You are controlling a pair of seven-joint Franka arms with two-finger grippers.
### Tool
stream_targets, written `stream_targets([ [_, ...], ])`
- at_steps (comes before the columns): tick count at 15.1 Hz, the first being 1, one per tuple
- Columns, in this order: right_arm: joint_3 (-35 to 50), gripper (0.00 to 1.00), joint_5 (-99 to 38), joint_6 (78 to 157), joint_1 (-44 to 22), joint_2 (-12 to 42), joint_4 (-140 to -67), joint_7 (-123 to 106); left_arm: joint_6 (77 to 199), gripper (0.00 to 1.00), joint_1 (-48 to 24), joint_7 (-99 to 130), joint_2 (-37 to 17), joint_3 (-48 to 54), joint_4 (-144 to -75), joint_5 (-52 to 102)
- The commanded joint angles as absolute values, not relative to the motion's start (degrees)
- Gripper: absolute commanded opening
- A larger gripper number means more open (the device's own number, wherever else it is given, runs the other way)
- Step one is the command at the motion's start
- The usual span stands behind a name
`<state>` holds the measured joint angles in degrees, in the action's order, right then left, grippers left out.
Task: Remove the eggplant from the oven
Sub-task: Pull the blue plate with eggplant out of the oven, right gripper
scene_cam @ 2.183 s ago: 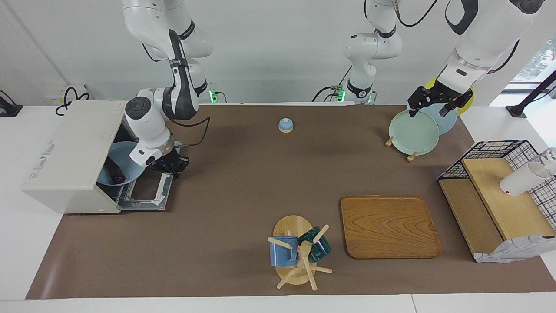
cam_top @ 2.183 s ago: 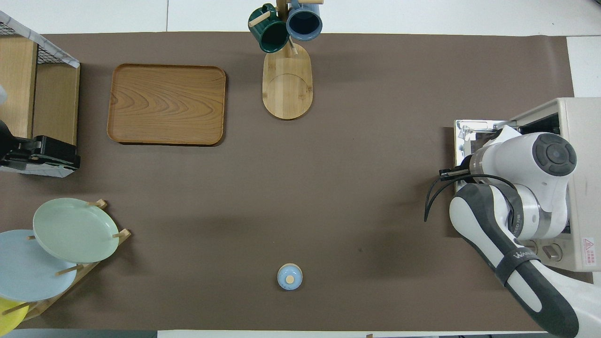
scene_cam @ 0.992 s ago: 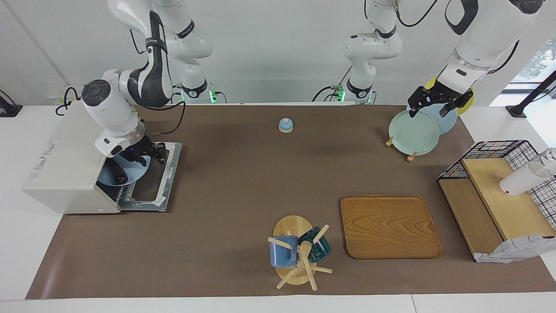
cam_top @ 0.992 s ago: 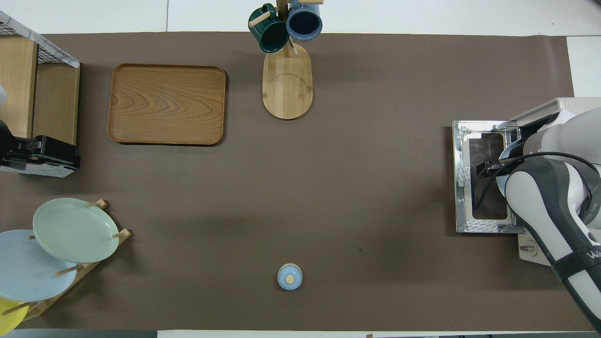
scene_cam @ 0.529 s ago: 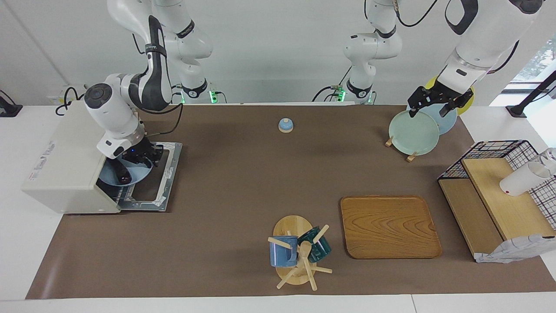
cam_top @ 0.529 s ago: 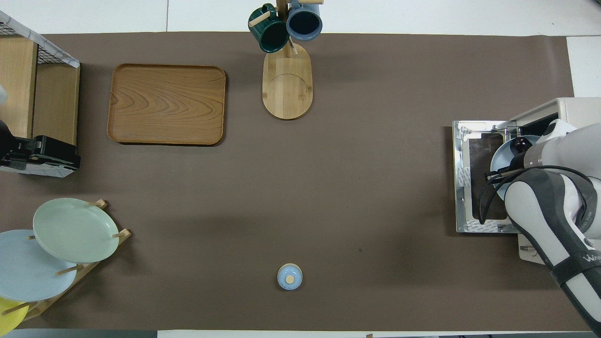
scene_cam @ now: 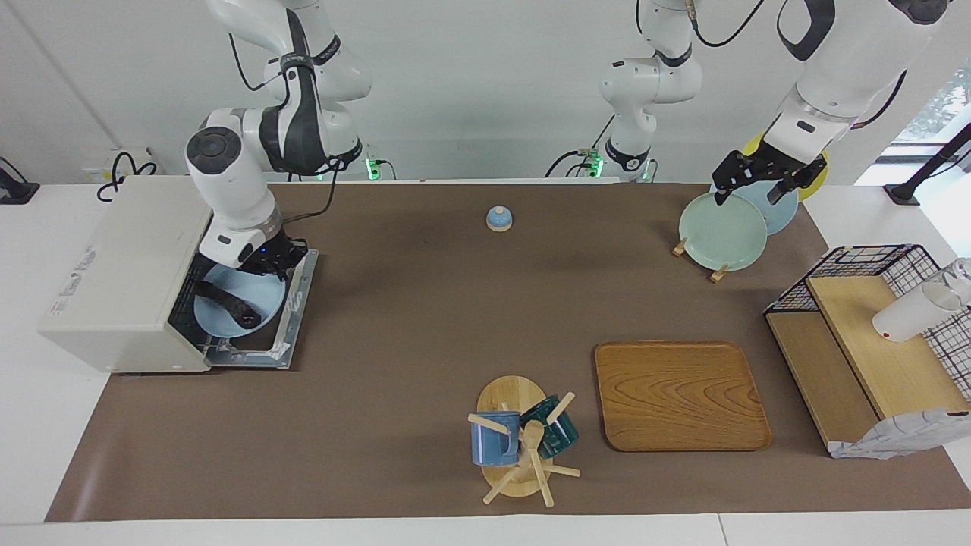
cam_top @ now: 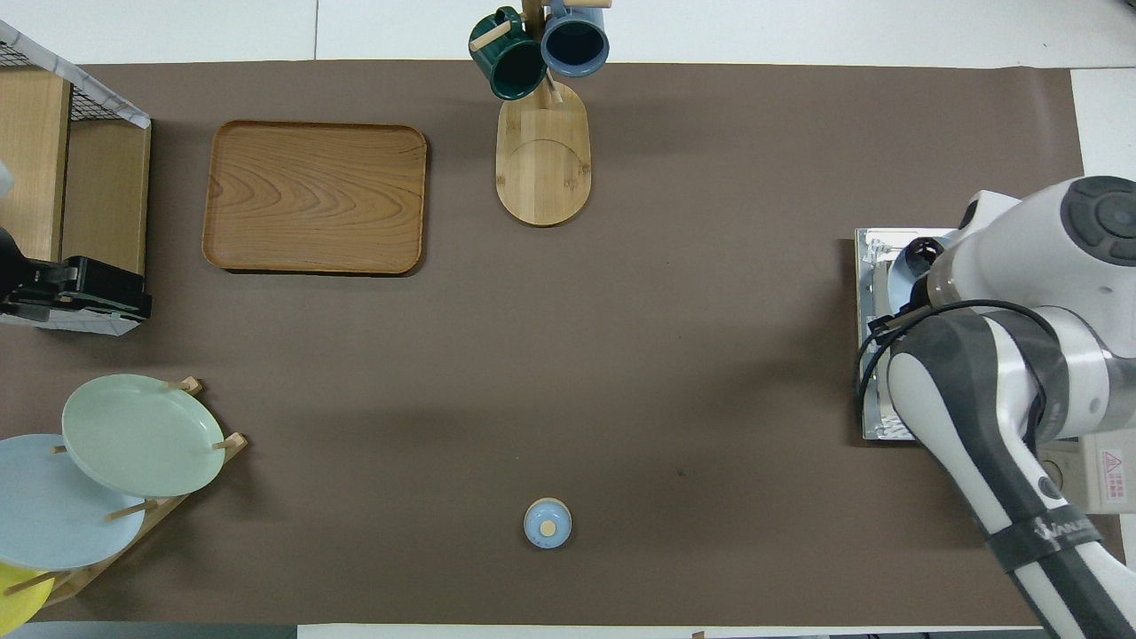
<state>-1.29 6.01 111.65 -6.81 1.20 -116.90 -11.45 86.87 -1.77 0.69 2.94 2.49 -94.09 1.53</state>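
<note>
The off-white oven (scene_cam: 121, 273) stands at the right arm's end of the table, its door (scene_cam: 294, 299) folded down flat. The dark eggplant (scene_cam: 227, 302) lies on a light blue plate (scene_cam: 250, 292). The plate sits half out of the oven mouth, over the open door. My right gripper (scene_cam: 267, 267) is shut on the plate's rim nearest the robots. In the overhead view my right arm covers most of the oven (cam_top: 1090, 470), and only an edge of the plate (cam_top: 901, 271) shows. My left gripper (scene_cam: 747, 189) waits open high between the plate rack and the shelf.
A plate rack (scene_cam: 721, 231) with green, blue and yellow plates stands at the left arm's end. There are also a small blue bell (scene_cam: 498, 218), a mug tree (scene_cam: 520, 440), a wooden tray (scene_cam: 679, 394), and a wire-and-wood shelf (scene_cam: 872, 341) with a white cup (scene_cam: 910, 315).
My right gripper went from the door's edge into the oven mouth, took the plate's rim, and drew the plate with the eggplant out over the open door. The left arm has not moved.
</note>
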Motion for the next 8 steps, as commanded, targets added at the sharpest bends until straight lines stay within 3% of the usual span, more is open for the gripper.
stream_targets([
  [1, -1.1, 0.00, 7.9, 108.3, -14.5, 3.7, -112.2, -2.2, 86.6, 1.00, -0.9, 0.9, 3.7, 3.1, -94.2, 1.1],
  [4, -1.1, 0.00, 8.0, 109.1, -24.8, 4.1, -111.4, 10.1, 86.6, 1.00, -0.9, 0.9, 3.7, 3.1, -94.2, 1.1],
  [8, -1.0, 0.00, 7.9, 110.4, -35.4, 11.7, -103.8, 27.3, 86.6, 1.00, -0.9, 0.9, 3.7, 3.1, -94.2, 1.1],
])
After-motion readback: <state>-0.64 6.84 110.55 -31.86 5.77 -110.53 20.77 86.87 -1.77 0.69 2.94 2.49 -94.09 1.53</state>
